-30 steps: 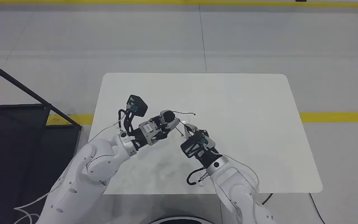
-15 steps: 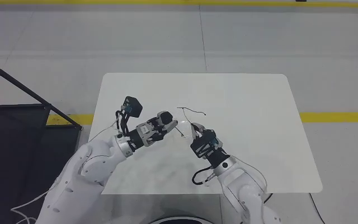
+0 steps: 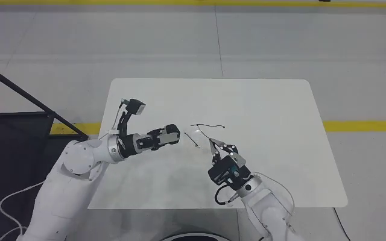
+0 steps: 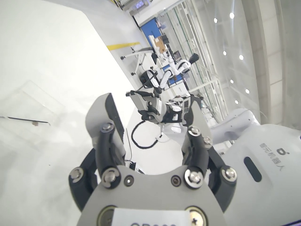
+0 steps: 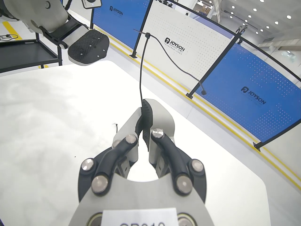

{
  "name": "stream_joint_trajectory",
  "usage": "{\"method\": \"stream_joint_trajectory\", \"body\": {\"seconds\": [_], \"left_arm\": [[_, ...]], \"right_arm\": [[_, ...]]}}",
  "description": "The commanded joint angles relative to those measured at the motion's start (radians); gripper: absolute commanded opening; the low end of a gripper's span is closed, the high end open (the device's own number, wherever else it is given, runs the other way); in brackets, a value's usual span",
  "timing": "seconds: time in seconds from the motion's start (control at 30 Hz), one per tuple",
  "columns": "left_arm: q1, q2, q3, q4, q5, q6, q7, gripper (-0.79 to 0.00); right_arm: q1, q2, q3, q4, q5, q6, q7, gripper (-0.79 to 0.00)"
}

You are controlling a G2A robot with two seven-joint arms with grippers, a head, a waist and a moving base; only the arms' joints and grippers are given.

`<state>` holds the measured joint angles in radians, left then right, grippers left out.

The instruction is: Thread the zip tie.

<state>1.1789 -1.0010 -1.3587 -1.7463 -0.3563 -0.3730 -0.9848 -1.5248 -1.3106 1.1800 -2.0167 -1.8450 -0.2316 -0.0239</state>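
The right tool point(image 5: 145, 105) is closed on the zip tie point(image 5: 141, 71), with the thin black strap pinched between its two ribbed pads. From the pads the strap stands up to a small head point(image 5: 147, 35). A short pointed tip sticks out of one side of that head, and from the other side a longer black length curves away and ends in a second block point(image 5: 203, 92). Whether this is one tie or two joined ties cannot be told. In the top view the right tool point(image 3: 217, 148) sits over the middle of the white tabletop point(image 3: 271, 102), a little toward the near edge. There the zip tie point(image 3: 208, 126) shows as a fine dark line held just beyond the tool. The left tool point(image 4: 150, 104) is open, its fingers spread wide with nothing between them. In the top view the left tool point(image 3: 171, 134) hangs over the tabletop between the middle and the left edge, pointing toward the right tool and apart from the zip tie. One of its dotted black pads point(image 5: 88, 45) shows near the strap in the right wrist view, not touching it. A short dark sliver point(image 3: 192, 140) lies on the tabletop between the two tools, too small to identify. Blue and white panels point(image 5: 247, 88) stand beyond the tabletop.
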Motion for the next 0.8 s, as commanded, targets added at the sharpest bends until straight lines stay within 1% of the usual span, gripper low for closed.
{"method": "stream_joint_trajectory", "body": {"seconds": [0.0, 0.2, 0.27, 0.3, 0.33, 0.37, 0.4, 0.47, 0.5, 0.57, 0.7, 0.77], "left_arm": [[0.002, 0.0, 0.0, -0.001, 0.007, -0.002, 0.033, 0.0], [0.002, 0.0, 0.0, -0.001, 0.007, -0.002, 0.033, 0.0], [0.009, -0.002, 0.006, -0.009, 0.012, 0.024, 0.064, 0.0], [0.013, -0.004, 0.017, -0.012, -0.007, 0.05, 0.076, -0.077], [0.01, -0.005, 0.022, -0.011, -0.024, 0.065, 0.076, -0.179], [0.003, -0.006, 0.028, -0.004, -0.05, 0.086, 0.072, -0.225], [-0.007, -0.008, 0.035, 0.011, -0.066, 0.11, 0.077, -0.249], [-0.017, -0.012, 0.049, 0.02, -0.089, 0.134, 0.084, -0.326], [-0.026, -0.014, 0.059, 0.031, -0.116, 0.152, 0.083, -0.406], [-0.039, -0.017, 0.068, 0.044, -0.145, 0.176, 0.076, -0.44], [-0.077, -0.022, 0.084, 0.087, -0.23, 0.246, 0.034, -0.453], [-0.094, -0.023, 0.091, 0.102, -0.223, 0.269, 0.02, -0.443]], "right_arm": [[0.001, 0.0, 0.0, 0.0, 0.002, 0.001, 0.001, -0.785], [0.001, 0.0, 0.0, 0.0, 0.002, 0.001, 0.001, -0.785], [0.001, 0.0, 0.0, 0.0, 0.002, 0.001, 0.001, -0.785], [0.001, 0.0, 0.0, 0.0, 0.002, 0.001, 0.001, -0.785], [0.001, 0.0, 0.0, 0.0, 0.002, 0.001, 0.001, -0.785], [0.0, 0.0, -0.001, 0.001, 0.001, 0.004, 0.001, -0.785], [0.002, 0.0, -0.004, 0.0, -0.006, 0.005, -0.005, -0.785], [0.001, 0.001, -0.004, 0.001, -0.019, 0.02, -0.012, -0.785], [-0.002, 0.001, -0.007, 0.002, -0.031, 0.037, -0.012, -0.785], [-0.004, 0.001, -0.014, 0.001, -0.042, 0.042, -0.016, -0.785], [-0.004, 0.002, -0.02, 0.003, -0.059, 0.05, -0.026, -0.785], [-0.004, 0.003, -0.022, 0.003, -0.066, 0.054, -0.027, -0.785]]}}
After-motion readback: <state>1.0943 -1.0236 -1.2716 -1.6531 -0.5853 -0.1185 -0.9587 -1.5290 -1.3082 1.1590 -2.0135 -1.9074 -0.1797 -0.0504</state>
